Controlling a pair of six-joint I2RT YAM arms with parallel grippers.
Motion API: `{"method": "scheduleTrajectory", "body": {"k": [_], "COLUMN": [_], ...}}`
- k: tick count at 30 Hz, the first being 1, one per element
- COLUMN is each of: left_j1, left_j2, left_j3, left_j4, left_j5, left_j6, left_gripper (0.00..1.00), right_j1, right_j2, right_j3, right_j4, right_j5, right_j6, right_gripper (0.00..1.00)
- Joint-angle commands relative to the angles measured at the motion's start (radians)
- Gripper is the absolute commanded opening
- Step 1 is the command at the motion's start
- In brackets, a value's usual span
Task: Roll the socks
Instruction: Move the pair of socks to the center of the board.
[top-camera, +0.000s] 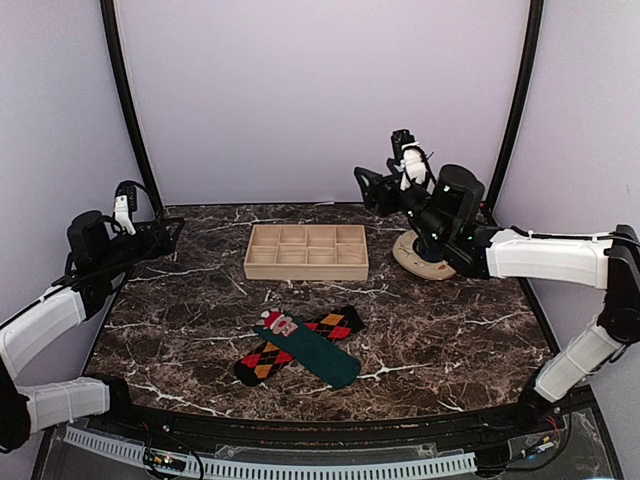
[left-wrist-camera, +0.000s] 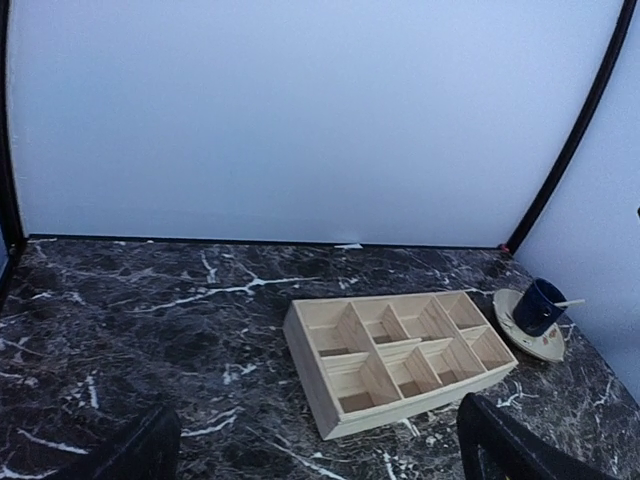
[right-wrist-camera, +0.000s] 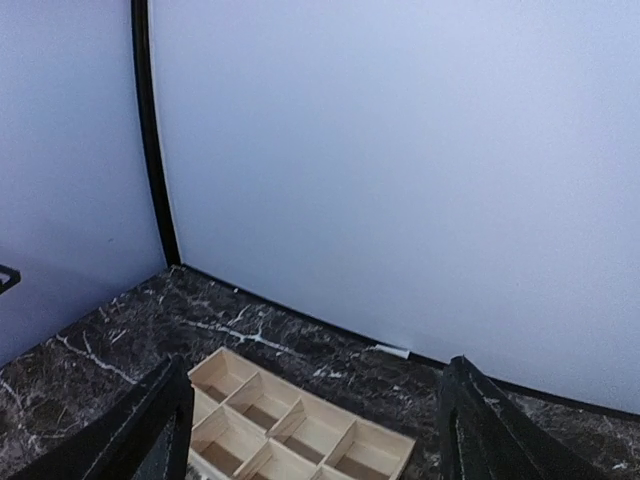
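The socks (top-camera: 300, 345) lie crossed near the middle of the front edge of the worktop (top-camera: 450, 340), the teal sock (top-camera: 320, 353) over the argyle sock (top-camera: 267, 361), hiding its middle. Bare worktop surrounds them. I see both claws spread, holding nothing: left claw (left-wrist-camera: 316, 445) at the left edge, right claw (right-wrist-camera: 315, 425) raised near the far edge, its arm (top-camera: 540, 255) half covering a saucer (top-camera: 410, 262).

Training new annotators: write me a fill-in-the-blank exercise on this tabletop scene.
The black orange-diamond fabric sock lies ___ the dark teal-green Santa fabric sock. The pale wooden compartment tray has every section ___. The dark blue cup stands on a pale ___.
Missing: under; empty; saucer.
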Motion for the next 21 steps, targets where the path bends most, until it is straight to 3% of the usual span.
{"method": "scheduleTrajectory", "body": {"k": [1, 8, 15, 17, 21], "left_j1": [-0.168, -0.418, -0.652, -0.689, -0.737], "left_j2": [0.055, 0.102, 0.274, 0.335, 0.452], "left_j3": [0.097, 0.098, 0.149, 0.189, 0.264], "left_j4": [-0.111, -0.275, -0.378, -0.426, -0.518], "left_j5": [-0.112, -0.263, -0.339, -0.347, -0.371], "left_j6": [0.088, 0.053, -0.022, -0.037, -0.059], "left_gripper": [0.99, 0.99, 0.91, 0.84, 0.82], "right_j1": [0.1, 0.299, 0.398, 0.417, 0.448], "right_j2": [-0.001, -0.028, -0.006, 0.001, 0.03], "right_j3": [0.022, -0.087, -0.161, -0.183, -0.185], "right_j4": [-0.262, -0.507, -0.619, -0.621, -0.635], "right_j5": [0.165, 0.322, 0.324, 0.316, 0.309], "right_j6": [0.066, 0.273, 0.465, 0.503, 0.551], "right_gripper": [0.82, 0.83, 0.84, 0.84, 0.84]}}
